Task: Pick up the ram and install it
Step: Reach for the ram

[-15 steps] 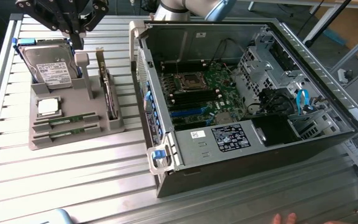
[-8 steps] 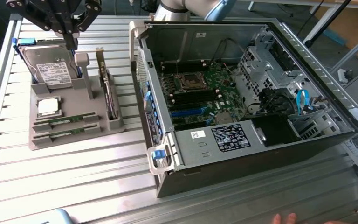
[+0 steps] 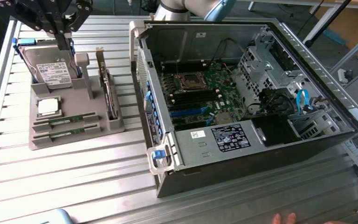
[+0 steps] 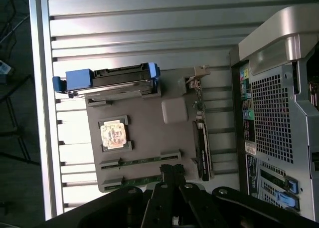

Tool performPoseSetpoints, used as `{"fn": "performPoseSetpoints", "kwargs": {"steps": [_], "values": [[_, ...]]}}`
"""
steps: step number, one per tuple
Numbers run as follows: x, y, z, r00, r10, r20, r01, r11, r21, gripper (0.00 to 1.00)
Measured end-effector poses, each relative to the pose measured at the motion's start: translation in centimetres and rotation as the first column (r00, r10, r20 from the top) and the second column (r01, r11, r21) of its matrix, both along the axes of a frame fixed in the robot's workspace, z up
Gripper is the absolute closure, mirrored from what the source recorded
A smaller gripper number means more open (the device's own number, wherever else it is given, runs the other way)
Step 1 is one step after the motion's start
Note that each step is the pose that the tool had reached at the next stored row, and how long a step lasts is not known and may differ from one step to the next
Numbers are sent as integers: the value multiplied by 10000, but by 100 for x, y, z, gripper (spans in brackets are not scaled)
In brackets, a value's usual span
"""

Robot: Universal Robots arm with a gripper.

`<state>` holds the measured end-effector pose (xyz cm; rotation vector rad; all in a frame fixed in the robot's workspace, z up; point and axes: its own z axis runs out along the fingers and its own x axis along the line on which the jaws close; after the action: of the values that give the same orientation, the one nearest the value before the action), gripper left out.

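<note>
Two ram sticks lie in slots at the near end of a grey holder tray (image 3: 73, 100): one ram stick (image 3: 65, 121) (image 4: 140, 160) and a second ram stick (image 3: 64, 134) (image 4: 134, 179) beside it. My gripper (image 3: 63, 33) (image 4: 172, 174) hangs high above the tray, not over the hard drive (image 3: 51, 70). It is shut with nothing in it. In the wrist view its black fingertips overlap the end of the nearer stick. The open computer case (image 3: 241, 93) lies on the exterior view's right, with its motherboard memory slots (image 3: 195, 99) exposed.
The tray also holds a silver processor chip (image 3: 47, 106) (image 4: 114, 134) and an upright expansion card (image 3: 108, 91) (image 4: 202, 143). The case wall (image 3: 143, 84) stands close beside the tray. A person's fingertips (image 3: 285, 218) show at the near table edge.
</note>
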<state>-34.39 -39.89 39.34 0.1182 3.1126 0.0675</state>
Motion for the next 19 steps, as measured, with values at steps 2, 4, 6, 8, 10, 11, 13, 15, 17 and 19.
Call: {"fn": "performPoseSetpoints", "kwargs": {"steps": [2,4,6,8,10,11,13,15,17,19], "values": [[-32,0,0,10000,0,1,0,10000,0,89],[-70,0,0,10000,-1,1,1,10000,1,89],[-107,0,-1,10000,0,1,0,10000,1,89],[-145,0,-1,10000,0,1,0,10000,0,89],[-181,0,0,10000,-1,0,1,10000,0,89],[-198,0,0,10000,-1,1,1,10000,0,89],[-237,0,0,10000,-2,0,2,10000,0,89],[-272,0,-1,10000,-2,2,2,10000,1,89],[-304,0,-1,10000,-3,1,3,10000,1,89],[-332,0,-1,10000,-2,1,2,10000,1,89]]}}
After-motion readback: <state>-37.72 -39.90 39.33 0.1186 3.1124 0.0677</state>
